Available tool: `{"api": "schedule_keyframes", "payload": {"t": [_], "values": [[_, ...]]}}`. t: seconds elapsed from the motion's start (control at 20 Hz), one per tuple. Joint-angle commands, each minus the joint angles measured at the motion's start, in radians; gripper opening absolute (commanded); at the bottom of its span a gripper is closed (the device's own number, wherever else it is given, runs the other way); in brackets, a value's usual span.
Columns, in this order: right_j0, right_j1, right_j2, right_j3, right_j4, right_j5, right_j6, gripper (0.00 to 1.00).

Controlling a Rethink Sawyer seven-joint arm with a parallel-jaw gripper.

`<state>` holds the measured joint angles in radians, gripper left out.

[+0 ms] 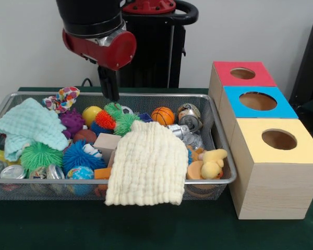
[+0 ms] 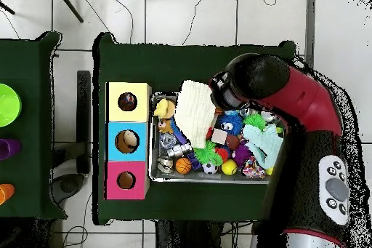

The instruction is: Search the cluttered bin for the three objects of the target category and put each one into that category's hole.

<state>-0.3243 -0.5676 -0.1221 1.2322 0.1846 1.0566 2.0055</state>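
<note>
Green cloth covers the table (image 1: 41, 234), and the wire-mesh bin (image 1: 219, 151) takes up most of it, crammed full. To its three o'clock stand three wooden boxes with holes on top: yellow (image 1: 297, 151) nearest, blue (image 1: 284, 109), then red (image 1: 263, 73). From above, the blue box's hole seems to hold something brownish, so perhaps one item is already in; the others look dark and empty, though I can't be sure.

A cream knitted cloth (image 1: 148, 166) droops over the bin's front rim, and a mint cloth (image 1: 28, 125) covers the nine o'clock corner, both hiding toys. The gripper (image 1: 110, 86) hangs over the far rim, at about eleven o'clock of the cream cloth, above the spiky balls (image 1: 107, 119); whether it is spread or clenched, I cannot tell, and nothing appears held.

Room is tight: toys pack against every wall.
</note>
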Motion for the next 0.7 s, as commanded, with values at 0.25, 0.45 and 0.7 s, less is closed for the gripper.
{"api": "schedule_keyframes", "payload": {"t": [0.25,0.45,0.7], "values": [[-0.089,-0.071,0.157,0.209,-0.089,-0.067,-0.247,0.00],[-0.113,-0.094,0.175,0.237,-0.105,-0.080,-0.243,0.00],[-0.149,-0.129,0.194,0.270,-0.117,-0.076,-0.254,0.00]]}}
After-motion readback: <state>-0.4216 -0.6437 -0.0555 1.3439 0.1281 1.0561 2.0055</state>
